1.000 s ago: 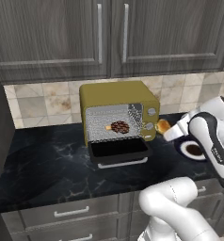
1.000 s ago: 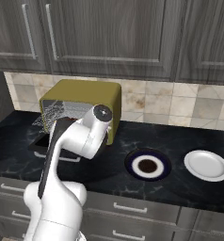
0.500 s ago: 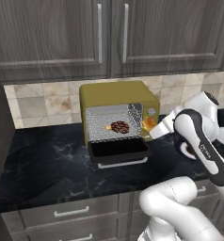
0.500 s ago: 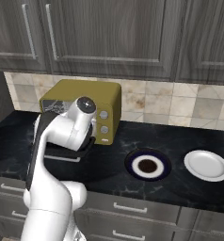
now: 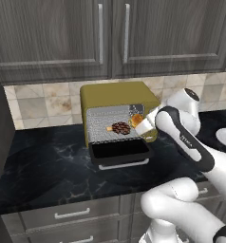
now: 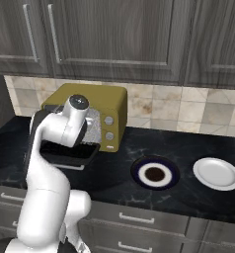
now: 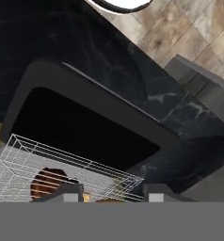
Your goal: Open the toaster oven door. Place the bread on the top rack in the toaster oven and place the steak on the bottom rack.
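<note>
Bread, the small golden-orange lump [image 5: 136,119], sits pinched between the half-closed two-finger gripper [image 5: 142,123] at the right edge of the mustard-yellow toaster oven's [image 5: 116,96] mouth. Nearest, the black-framed glass door [image 5: 119,151] lies dropped flat; behind it, the dark reddish-brown steak [image 5: 120,127] rests on a grey wire rack [image 7: 62,165], left of the bread. Top rack lies leftward and inward from the gripper; can't make it out.

A mustard-yellow boxy toaster oven [image 6: 113,106] stands on the dark marbled counter [image 6: 188,143], its black-framed glass door [image 6: 70,154] folded down open. The white arm [image 6: 53,148] covers its front. Rightward sit a dark-rimmed bowl [image 6: 154,173] and a white plate [image 6: 217,173].
</note>
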